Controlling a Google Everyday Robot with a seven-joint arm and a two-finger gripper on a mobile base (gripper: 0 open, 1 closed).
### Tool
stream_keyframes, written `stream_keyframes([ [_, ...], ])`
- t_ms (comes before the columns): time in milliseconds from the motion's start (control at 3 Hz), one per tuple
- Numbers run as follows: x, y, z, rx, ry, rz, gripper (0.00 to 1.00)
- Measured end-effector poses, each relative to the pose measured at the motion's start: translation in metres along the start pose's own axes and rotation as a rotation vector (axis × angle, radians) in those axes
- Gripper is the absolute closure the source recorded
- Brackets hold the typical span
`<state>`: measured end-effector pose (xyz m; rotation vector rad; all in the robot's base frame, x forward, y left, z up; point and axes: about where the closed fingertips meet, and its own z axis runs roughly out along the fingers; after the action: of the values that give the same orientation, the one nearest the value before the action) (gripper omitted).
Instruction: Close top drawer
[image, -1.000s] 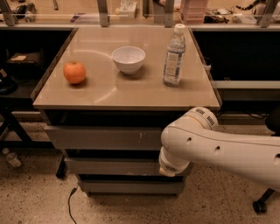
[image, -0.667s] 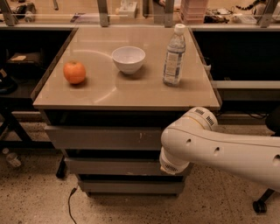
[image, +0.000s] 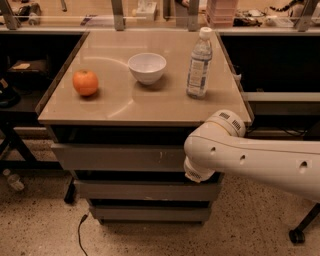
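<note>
The top drawer is the tall grey front just under the tabletop, with pale scratches right of centre. It stands slightly out from the cabinet, with a dark gap above it. My white arm reaches in from the right and covers the drawer front's right end. My gripper is at that end of the arm, still short of the drawer front, and is hidden behind the arm.
On the tan tabletop stand an orange, a white bowl and a water bottle. Two shallower grey drawer fronts lie below. A cable trails on the floor at the left. Dark shelving flanks both sides.
</note>
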<state>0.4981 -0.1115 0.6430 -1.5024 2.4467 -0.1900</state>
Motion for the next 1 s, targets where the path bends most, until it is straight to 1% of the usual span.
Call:
stream_keyframes([
  [333,-0.0093,-0.0193,-0.0048,0.042,-0.006,0.003,1.0],
  [667,-0.0096,-0.0201,-0.0053,0.044,-0.006,0.002,0.82],
  [1000,-0.0096,-0.0201,-0.0053,0.044,-0.006,0.002,0.59],
])
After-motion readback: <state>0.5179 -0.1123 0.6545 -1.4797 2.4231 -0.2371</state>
